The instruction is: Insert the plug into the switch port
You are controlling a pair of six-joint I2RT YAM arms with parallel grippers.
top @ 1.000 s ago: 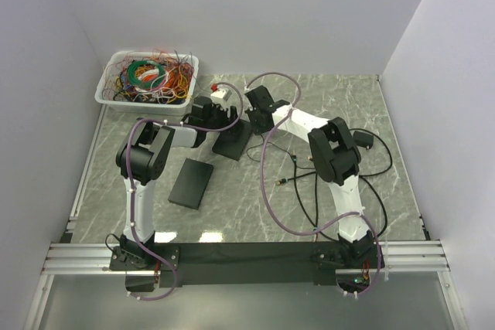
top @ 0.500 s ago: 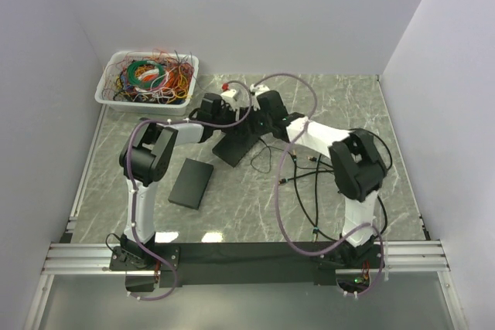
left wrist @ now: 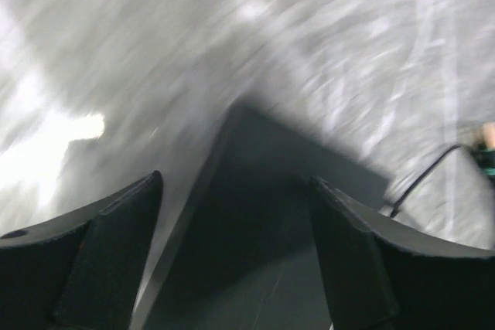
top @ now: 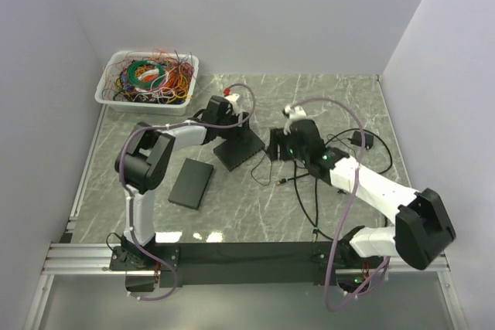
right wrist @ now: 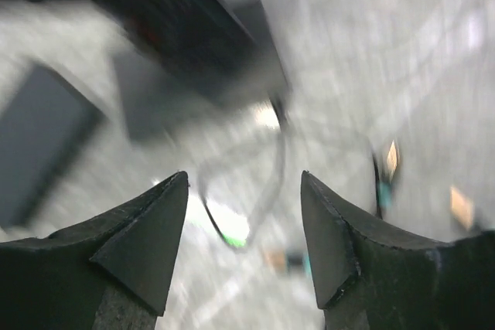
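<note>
We see the left fingers (top: 230,123) and right fingers (top: 276,143) both spread open and empty, the left above the switch (top: 238,148), the plug (top: 281,182) sitting in the switch port.

2 white, black-jointed arms (top: 371,187) trail mauve cables (top: 329,100) (apparently zip-tied), with black wedge fingers (left wrist: 108,253).

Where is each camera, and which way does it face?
Top external: above and behind, looking down on the table; left arm and right arm show.
Left wrist: on the left gripper, facing down at the switch; its fingers show.
Right wrist: on the right gripper, facing blurred switch and cable; its fingers show.
Shared: the switch.
</note>
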